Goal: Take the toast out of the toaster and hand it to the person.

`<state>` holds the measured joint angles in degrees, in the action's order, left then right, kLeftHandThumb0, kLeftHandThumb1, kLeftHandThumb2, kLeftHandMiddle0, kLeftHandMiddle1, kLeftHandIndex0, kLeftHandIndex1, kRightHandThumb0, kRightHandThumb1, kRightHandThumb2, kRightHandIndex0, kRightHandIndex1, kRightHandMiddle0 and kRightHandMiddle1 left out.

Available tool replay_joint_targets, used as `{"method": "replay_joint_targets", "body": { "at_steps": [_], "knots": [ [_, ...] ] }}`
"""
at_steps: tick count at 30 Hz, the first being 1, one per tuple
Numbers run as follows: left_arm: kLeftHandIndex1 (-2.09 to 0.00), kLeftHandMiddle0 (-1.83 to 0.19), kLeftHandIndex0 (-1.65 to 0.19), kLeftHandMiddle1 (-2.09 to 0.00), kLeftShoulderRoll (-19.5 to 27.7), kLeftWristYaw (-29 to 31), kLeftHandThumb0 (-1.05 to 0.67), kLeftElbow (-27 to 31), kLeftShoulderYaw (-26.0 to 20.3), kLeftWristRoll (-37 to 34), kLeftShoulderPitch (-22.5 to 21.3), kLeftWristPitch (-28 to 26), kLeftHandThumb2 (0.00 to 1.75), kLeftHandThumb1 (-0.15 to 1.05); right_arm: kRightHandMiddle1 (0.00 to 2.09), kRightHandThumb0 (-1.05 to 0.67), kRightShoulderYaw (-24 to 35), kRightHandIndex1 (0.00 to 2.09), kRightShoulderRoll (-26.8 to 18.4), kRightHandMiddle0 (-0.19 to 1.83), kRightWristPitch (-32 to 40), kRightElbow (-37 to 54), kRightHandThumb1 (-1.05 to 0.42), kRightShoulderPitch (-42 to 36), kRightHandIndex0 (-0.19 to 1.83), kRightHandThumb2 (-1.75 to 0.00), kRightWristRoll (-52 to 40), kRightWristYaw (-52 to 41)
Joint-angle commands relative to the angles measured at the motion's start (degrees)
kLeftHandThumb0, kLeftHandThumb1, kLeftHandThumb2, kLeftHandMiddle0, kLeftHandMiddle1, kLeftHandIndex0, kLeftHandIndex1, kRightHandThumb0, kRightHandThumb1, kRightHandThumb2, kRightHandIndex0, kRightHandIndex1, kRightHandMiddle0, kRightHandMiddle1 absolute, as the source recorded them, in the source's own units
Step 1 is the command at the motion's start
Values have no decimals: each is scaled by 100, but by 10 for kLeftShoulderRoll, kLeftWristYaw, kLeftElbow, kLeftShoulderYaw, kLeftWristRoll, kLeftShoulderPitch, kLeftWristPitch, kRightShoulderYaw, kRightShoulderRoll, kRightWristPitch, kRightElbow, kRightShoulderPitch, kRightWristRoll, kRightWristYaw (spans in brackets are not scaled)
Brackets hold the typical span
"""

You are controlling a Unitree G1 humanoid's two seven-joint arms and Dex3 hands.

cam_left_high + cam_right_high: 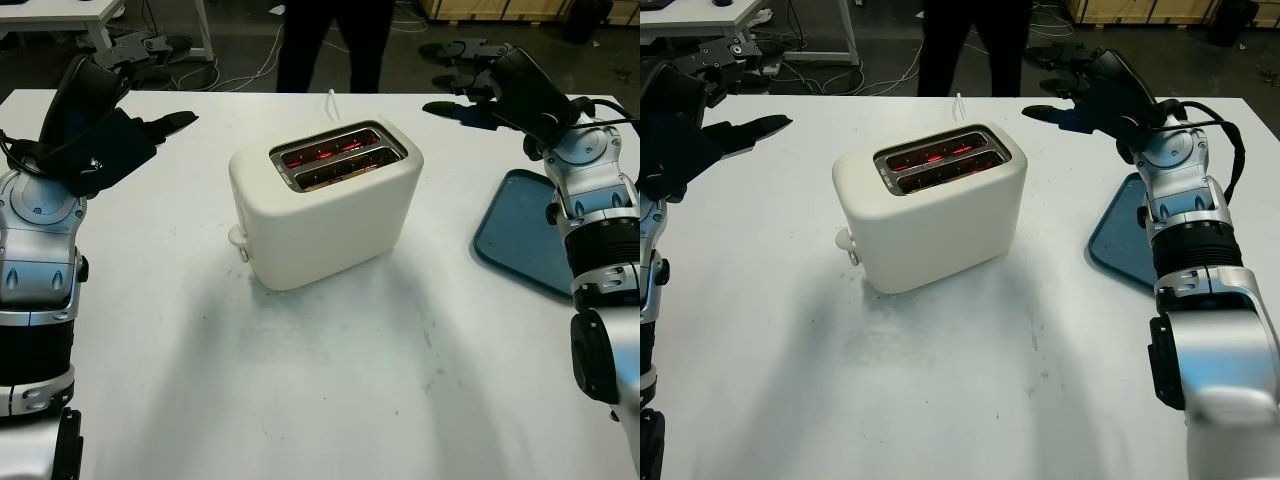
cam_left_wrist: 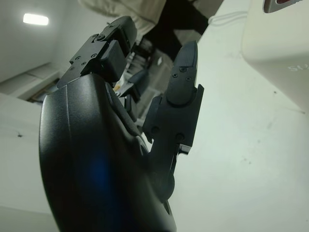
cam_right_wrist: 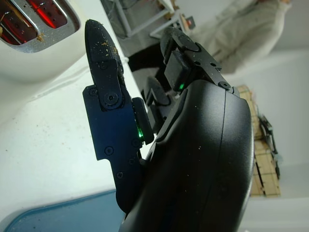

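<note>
A cream two-slot toaster [image 1: 325, 205] stands mid-table, its slots [image 1: 338, 155] glowing red inside; I cannot make out toast in them. My left hand [image 1: 150, 75] is raised at the far left of the table, open and holding nothing. My right hand [image 1: 470, 80] hangs at the far right, above the table's back edge, also open. Both hands are well apart from the toaster. A person in dark trousers [image 1: 333, 45] stands behind the table's far edge.
A blue tray [image 1: 520, 240] lies on the white table [image 1: 300, 380] at the right, beside my right arm. The toaster's white cord [image 1: 331, 100] runs off the back edge. Desk legs and cables sit on the floor behind.
</note>
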<state>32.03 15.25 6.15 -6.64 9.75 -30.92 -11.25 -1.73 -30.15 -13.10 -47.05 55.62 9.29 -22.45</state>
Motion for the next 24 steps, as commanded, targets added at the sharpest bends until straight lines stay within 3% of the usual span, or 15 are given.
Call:
{"method": "replay_joint_targets", "body": {
  "at_steps": [1,24],
  "knots": [
    [-23,-13,-42,-90,4,4,-28,2,1,-2,4,5,6,92,0,-63,3,0,0,52,-1,5,-92,-6,55,-8,-6,0],
    [-25,-11,-40,-92,-1,2,-27,6,0,-5,8,-4,6,92,0,-65,1,1,1,52,2,10,-92,-11,55,-9,-1,7]
  ]
}}
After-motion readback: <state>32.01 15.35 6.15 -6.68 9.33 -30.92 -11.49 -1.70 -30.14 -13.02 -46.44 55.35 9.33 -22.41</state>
